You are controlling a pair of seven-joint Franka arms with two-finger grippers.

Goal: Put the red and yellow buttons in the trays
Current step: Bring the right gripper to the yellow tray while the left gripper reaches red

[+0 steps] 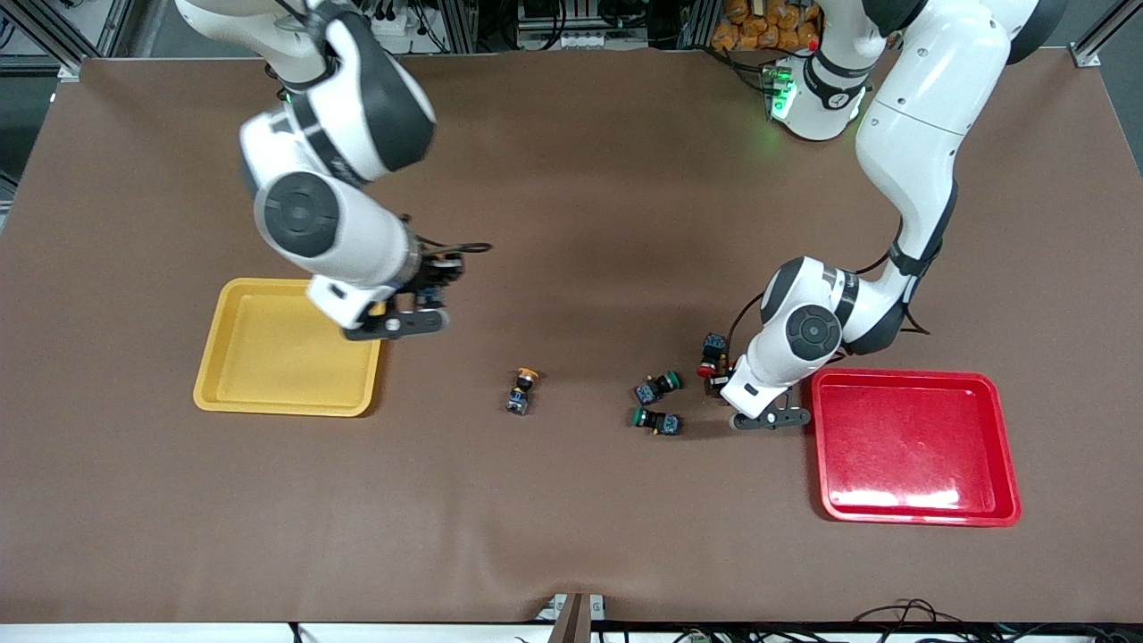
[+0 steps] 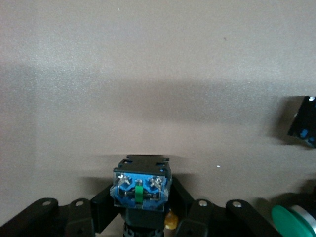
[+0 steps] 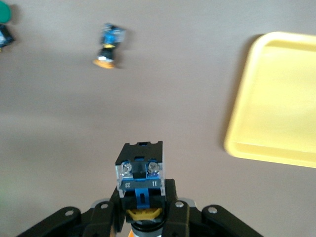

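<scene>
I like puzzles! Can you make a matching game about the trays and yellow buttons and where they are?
1. shallow yellow plastic tray
2. glossy red plastic tray
3. loose yellow-capped push-button switch
4. yellow-capped switch with blue-grey body

A. lying on the brown table between the trays
B. toward the left arm's end, beside the left gripper, which grips a blue-grey switch
C. held in the right gripper, over the table
D. toward the right arm's end

Pairs: 1-D, 2-B, 3-A, 4-C.

green-capped switch (image 2: 295,221) cut off, held button's (image 2: 141,187) cap hidden
</scene>
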